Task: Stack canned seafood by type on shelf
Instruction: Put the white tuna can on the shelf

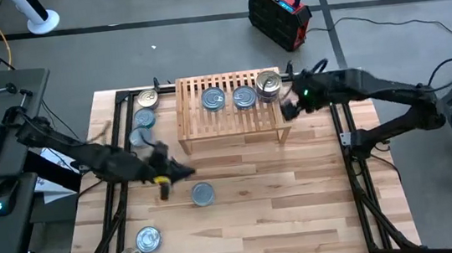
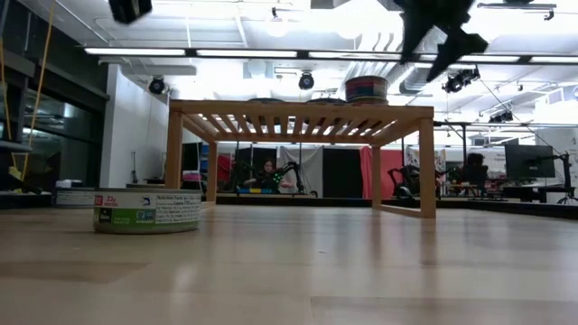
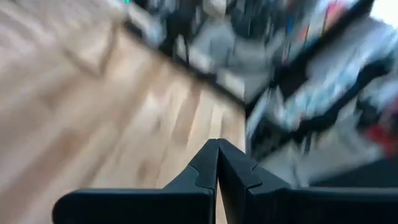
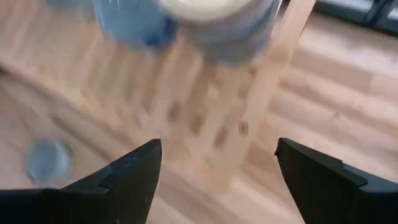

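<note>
Left gripper [image 1: 182, 171] has its jaws pinched together, empty, beside the loose blue-lid tin [image 1: 203, 194]; I'd spread them before dropping down. Right gripper [image 1: 289, 105] hangs wide by the shelf [image 1: 229, 119].

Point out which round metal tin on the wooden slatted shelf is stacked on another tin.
The gold-lidded tin at the wooden slatted shelf's right end, near the right gripper; the two blue-lidded tins beside it lie singly.

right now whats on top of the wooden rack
Tins sit on the rack: two blue-lidded ones and a taller gold-lidded stack at its right end. How many tins that stack holds can't be counted from above.
</note>
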Controlling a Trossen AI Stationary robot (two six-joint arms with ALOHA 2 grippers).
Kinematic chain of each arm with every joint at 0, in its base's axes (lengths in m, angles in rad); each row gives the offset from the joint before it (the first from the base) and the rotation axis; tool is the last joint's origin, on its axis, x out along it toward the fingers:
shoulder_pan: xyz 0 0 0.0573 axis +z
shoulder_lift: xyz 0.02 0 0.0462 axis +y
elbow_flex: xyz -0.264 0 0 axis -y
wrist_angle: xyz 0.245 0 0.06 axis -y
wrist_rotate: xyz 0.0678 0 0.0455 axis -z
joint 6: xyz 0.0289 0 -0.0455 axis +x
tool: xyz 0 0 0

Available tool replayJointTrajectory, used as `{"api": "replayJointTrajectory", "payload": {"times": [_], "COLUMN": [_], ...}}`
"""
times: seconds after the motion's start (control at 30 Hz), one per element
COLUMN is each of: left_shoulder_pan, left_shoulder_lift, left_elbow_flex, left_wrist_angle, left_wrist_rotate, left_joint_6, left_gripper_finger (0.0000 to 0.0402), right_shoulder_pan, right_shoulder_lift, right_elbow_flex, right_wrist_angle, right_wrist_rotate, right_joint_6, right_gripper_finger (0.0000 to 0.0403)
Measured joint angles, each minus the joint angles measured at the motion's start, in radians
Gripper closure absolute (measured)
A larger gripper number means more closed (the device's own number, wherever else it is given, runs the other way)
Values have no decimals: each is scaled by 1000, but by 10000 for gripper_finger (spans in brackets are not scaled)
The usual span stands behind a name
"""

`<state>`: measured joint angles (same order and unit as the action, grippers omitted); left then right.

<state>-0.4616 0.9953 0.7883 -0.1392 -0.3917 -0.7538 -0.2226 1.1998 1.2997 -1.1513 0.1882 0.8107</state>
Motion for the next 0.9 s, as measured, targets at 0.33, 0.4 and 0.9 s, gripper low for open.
{"api": "replayJointTrajectory", "payload": {"times": [0.33, 0.4, 0.9], "left_shoulder_pan": [-49, -49, -35], "left_shoulder_lift": [336, 393, 613], "left_elbow_flex": [0, 0, 3], "left_wrist_angle": [-229, -228, -200], "left_wrist_rotate": [108, 96, -12], "left_joint_6": [-12, -4, 79], "left_gripper_finger": [401, 402, 402], "right_shoulder_pan": [384, 469, 617], "right_shoulder_lift": [-29, -22, 388], "right_elbow_flex": [-314, -385, -282], "right_wrist_angle": [189, 343, 753], "right_wrist_rotate": [-49, -50, 64], "right_joint_6": [170, 222, 91], "right_gripper_finger": [268, 349, 401]}}
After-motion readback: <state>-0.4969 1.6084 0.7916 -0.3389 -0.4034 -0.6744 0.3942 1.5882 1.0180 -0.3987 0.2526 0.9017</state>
